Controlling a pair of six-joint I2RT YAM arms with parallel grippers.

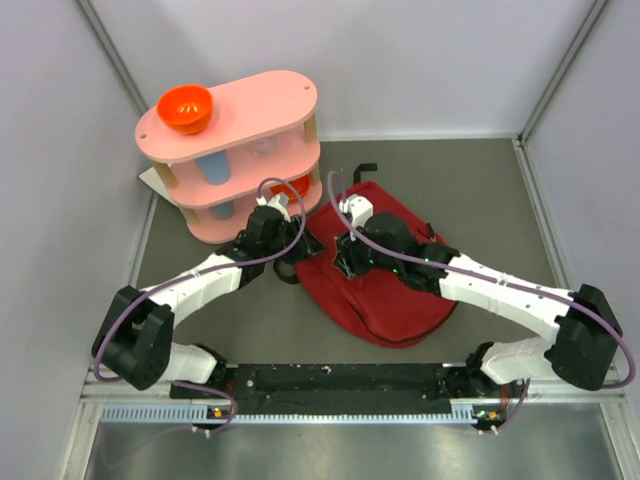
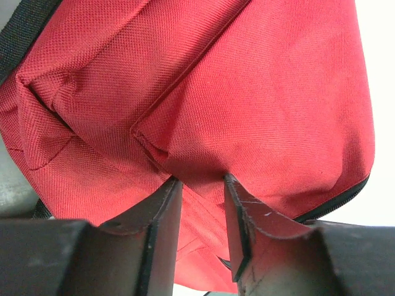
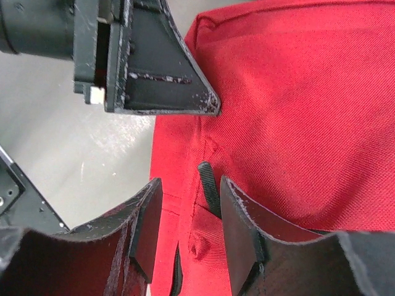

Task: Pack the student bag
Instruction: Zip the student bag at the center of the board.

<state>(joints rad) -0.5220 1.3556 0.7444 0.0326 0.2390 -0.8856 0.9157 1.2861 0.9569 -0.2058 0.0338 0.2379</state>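
The student bag (image 1: pixel 395 295), dark red fabric, lies flat in the middle of the table. My left gripper (image 1: pixel 293 247) is at its left edge. In the left wrist view its fingertips (image 2: pixel 173 185) press against the bag (image 2: pixel 247 92), still apart, with a ridge of fabric bulging between them. My right gripper (image 1: pixel 346 260) meets the same corner from the right. It (image 3: pixel 190 185) stands open over the bag's seam (image 3: pixel 296 92), a black pull tab (image 3: pixel 208 185) next to its right finger. One left-gripper finger (image 3: pixel 157 80) shows above it.
A pink three-level shelf (image 1: pixel 255 110) stands at the back left, an orange bowl (image 1: pixel 185 108) on top and a blue cup (image 1: pixel 212 168) on the lower level. A black bag strap (image 1: pixel 365 170) trails toward the back. White walls close in both sides.
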